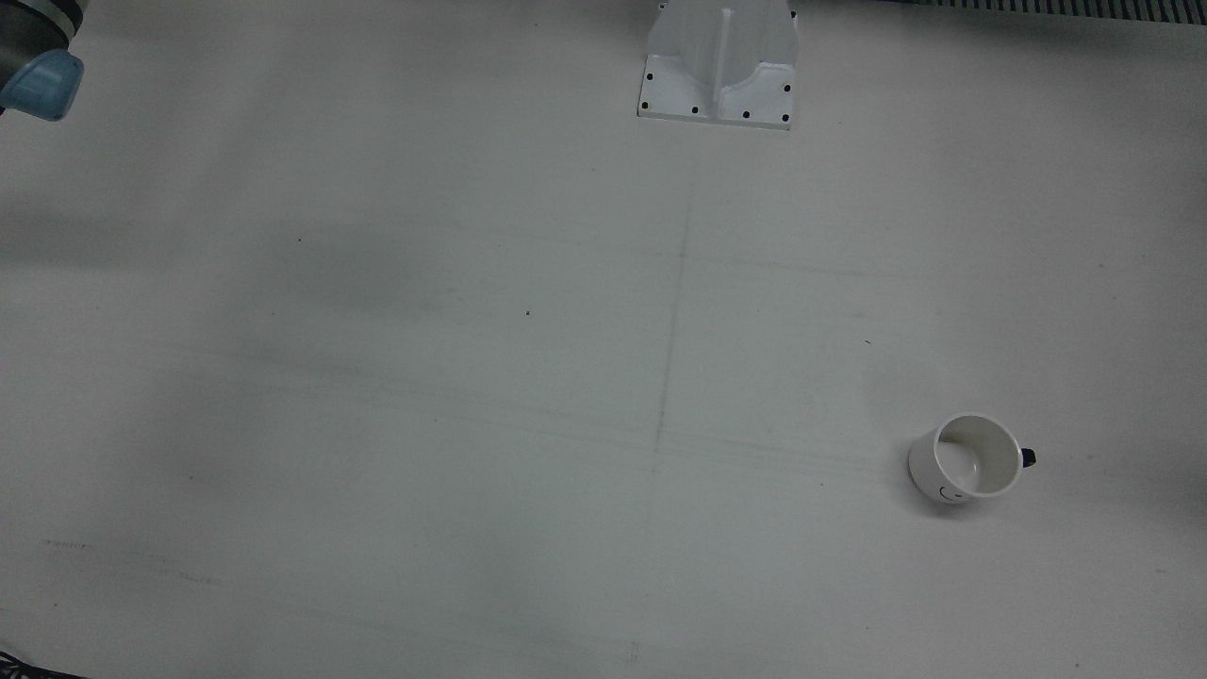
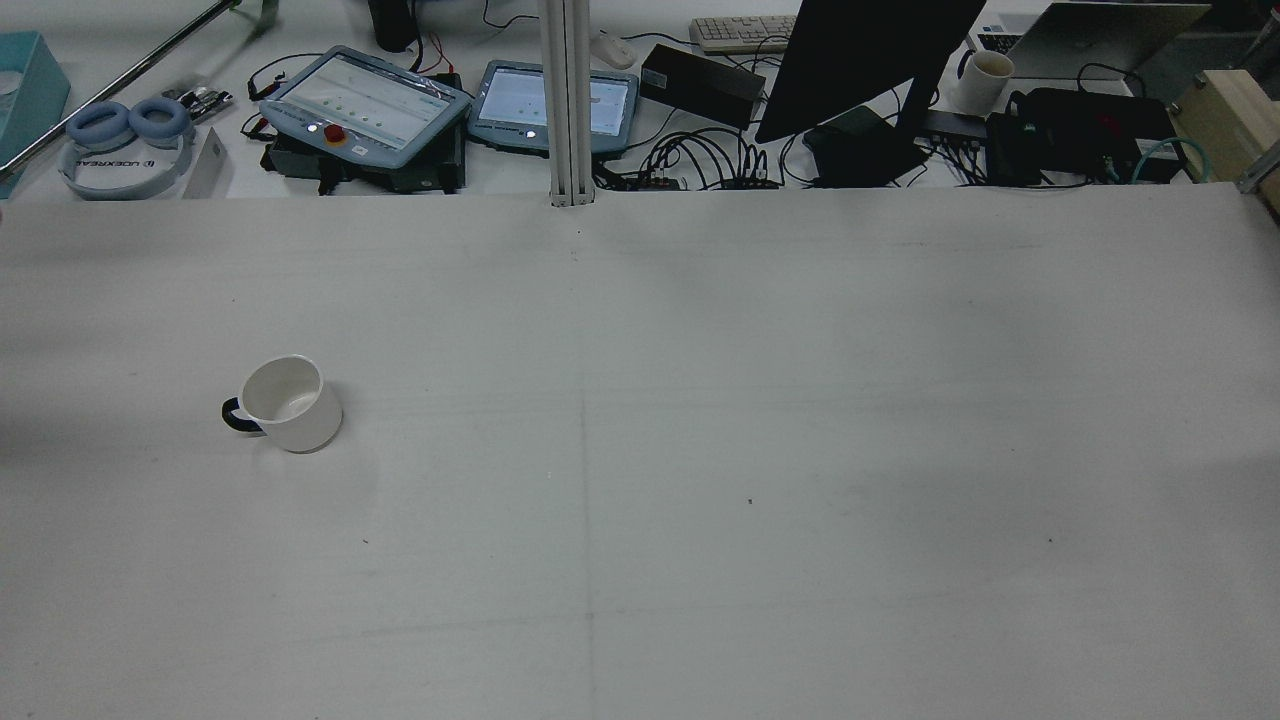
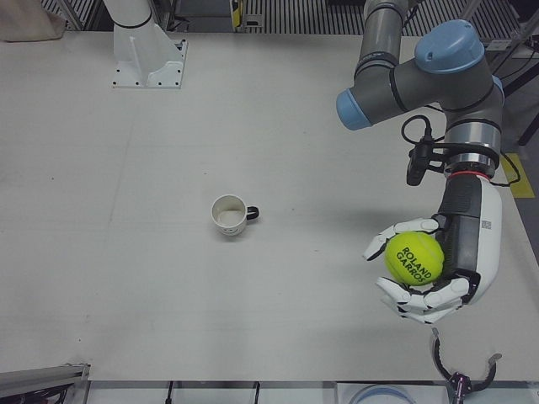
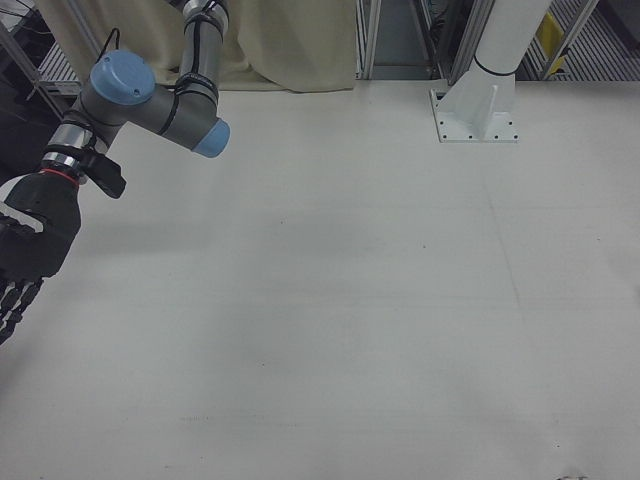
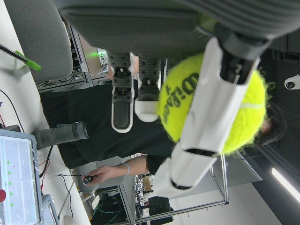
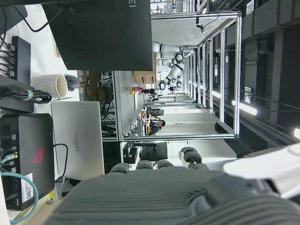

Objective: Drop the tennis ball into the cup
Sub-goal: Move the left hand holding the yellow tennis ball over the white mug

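Observation:
A white cup [image 3: 228, 215] with a dark handle stands upright and empty on the table; it also shows in the front view [image 1: 967, 458] and the rear view [image 2: 290, 403]. My left hand [image 3: 438, 269] is shut on a yellow tennis ball [image 3: 413, 258], held above the table near its front edge, well to the view's right of the cup. The ball also fills the left hand view [image 5: 211, 112], with fingers [image 5: 206, 117] wrapped over it. My right hand [image 4: 25, 255] is at the far left edge of the right-front view, holding nothing, with its fingers cut off by the edge.
A white arm pedestal [image 1: 721, 61] is bolted to the table at the back. Beyond the far table edge in the rear view lie teach pendants [image 2: 365, 105], a monitor [image 2: 870, 60], cables and a second mug [image 2: 982, 78].

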`<state>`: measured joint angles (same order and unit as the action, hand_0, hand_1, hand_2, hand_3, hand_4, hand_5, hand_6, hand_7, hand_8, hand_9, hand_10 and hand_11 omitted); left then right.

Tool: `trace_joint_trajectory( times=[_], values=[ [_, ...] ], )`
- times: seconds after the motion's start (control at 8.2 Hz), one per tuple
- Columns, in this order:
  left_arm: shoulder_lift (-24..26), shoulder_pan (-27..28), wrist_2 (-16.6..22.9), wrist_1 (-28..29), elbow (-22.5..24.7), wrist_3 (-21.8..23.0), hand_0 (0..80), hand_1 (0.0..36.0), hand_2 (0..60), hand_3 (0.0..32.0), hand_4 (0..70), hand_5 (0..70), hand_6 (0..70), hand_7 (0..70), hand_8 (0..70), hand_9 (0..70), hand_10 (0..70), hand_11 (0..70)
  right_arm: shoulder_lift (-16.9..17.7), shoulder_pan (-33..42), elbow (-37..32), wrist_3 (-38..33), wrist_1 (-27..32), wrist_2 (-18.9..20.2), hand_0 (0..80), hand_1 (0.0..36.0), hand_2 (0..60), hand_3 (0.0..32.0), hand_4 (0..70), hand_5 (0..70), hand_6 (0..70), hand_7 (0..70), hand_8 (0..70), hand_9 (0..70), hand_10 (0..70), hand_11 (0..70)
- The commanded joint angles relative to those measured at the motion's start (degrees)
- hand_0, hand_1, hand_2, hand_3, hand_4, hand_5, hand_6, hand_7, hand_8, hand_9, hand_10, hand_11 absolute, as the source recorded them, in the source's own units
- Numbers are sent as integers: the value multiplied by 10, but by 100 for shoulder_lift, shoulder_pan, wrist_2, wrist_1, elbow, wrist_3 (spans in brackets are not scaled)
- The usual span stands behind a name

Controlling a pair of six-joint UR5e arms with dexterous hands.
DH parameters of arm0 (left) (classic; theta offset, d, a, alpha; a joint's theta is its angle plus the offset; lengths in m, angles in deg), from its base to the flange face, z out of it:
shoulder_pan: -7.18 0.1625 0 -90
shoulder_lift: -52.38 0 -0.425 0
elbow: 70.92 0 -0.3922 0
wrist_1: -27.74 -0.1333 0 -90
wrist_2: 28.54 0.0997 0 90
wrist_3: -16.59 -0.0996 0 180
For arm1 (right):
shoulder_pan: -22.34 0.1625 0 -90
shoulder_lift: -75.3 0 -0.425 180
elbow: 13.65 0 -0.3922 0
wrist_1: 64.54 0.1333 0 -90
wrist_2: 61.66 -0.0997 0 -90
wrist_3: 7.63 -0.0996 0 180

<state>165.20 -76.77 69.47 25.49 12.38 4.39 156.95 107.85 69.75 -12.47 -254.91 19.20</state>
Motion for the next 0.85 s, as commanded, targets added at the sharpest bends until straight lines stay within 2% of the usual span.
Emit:
trace_joint_trajectory(
  times=[0.0, 0.12, 0.24, 0.49, 0.73],
  values=[
    [-23, 368, 43, -12, 483, 6, 800, 360, 258, 0, 495, 325, 700, 700, 606, 700, 262, 417, 0, -8, 1, 0, 0, 0, 0, 0, 0, 0, 0, 0, 0, 0, 0, 0, 0, 0],
    [-40, 405, 69, -64, 695, -11, 800, 360, 268, 0, 494, 295, 700, 700, 593, 700, 254, 405, 0, -8, -8, 0, 0, 0, 0, 0, 0, 0, 0, 0, 0, 0, 0, 0, 0, 0],
    [-58, 649, 78, -160, 897, -2, 800, 360, 318, 0, 483, 325, 700, 700, 594, 700, 247, 394, 0, -8, -8, 0, 0, 0, 0, 0, 0, 0, 0, 0, 0, 0, 0, 0, 0, 0],
    [-242, 1089, 113, -231, 1231, -11, 800, 360, 294, 0, 474, 251, 700, 700, 570, 700, 236, 374, 0, -8, -8, 0, 0, 0, 0, 0, 0, 0, 0, 0, 0, 0, 0, 0, 0, 0],
    [-741, 1521, 113, -179, 1688, -11, 800, 360, 350, 0, 477, 268, 700, 700, 581, 700, 233, 365, -9, -8, -8, 0, 0, 0, 0, 0, 0, 0, 0, 0, 0, 0, 0, 0, 0, 0]
  ],
)
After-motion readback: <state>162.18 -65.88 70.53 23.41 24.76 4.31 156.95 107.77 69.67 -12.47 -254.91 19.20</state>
